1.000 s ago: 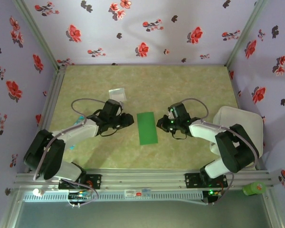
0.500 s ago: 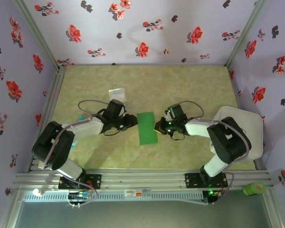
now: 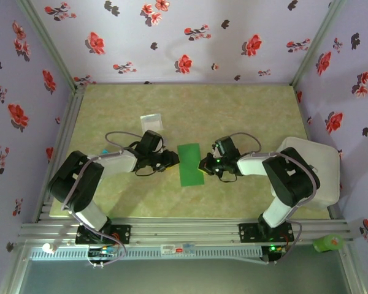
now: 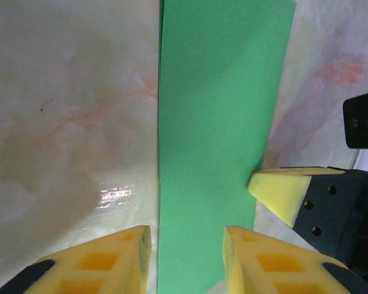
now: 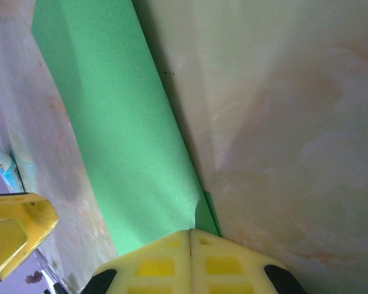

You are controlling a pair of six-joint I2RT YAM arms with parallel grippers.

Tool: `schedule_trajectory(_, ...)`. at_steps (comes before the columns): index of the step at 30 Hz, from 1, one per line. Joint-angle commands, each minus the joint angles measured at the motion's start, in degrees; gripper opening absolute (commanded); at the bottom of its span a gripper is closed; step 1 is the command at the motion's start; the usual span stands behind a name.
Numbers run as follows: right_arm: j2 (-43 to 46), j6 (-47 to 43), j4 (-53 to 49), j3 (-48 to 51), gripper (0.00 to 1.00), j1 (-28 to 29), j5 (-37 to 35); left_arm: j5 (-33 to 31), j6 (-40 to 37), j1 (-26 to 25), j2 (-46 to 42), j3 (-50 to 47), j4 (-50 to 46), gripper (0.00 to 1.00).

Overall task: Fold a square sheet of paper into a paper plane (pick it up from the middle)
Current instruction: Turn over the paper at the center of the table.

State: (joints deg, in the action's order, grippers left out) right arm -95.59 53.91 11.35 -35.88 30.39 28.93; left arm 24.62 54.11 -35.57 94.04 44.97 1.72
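**Both grippers closing on the folded sheet.** Compared with one second earlier, the left gripper (image 3: 173, 160) and the right gripper (image 3: 203, 166) are brought inward from opposite sides. The square sheet of paper (image 3: 189, 165), already doubled into a narrow green rectangle, is now bracketed directly between the two sets of fingertips. The sheet itself is not seen to be displaced.

In the left wrist view the left fingers (image 4: 110, 260) are held partly spread. The strip runs forward from between them, with one margin passing beneath a finger, and nothing is seen to be pinched. In the right wrist view the right fingers (image 5: 172, 263) are pressed together, with their tip set against the strip's long edge. A sliver of the lower layer protrudes there, and whether that layer is nipped cannot be told.

The half-fold is judged complete. The approach is judged to prepare the next crease, with one gripper pinning the strip while the other lifts an edge.

**Containers.** A white tray (image 3: 322, 156) lies well to the right of the right gripper, beside its own arm. The tray is partly covered by that arm, and no contents are discernible on the part shown. A small pale packet (image 3: 151, 120) lies on the table (image 3: 245, 116) beyond the left gripper, well apart from the sheet.
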Motion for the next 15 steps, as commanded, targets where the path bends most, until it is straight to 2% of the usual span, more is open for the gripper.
schedule_trajectory(1,-2.7,3.6,0.3,3.3,0.05,0.3,-2.7,2.0,1.2,0.2,1.2,0.5,1.2,0.36)
schedule_trajectory(15,-4.2,5.8,2.2,3.7,0.06,0.3,-2.7,3.7,2.3,-0.3,6.0,1.4,2.9,0.33)
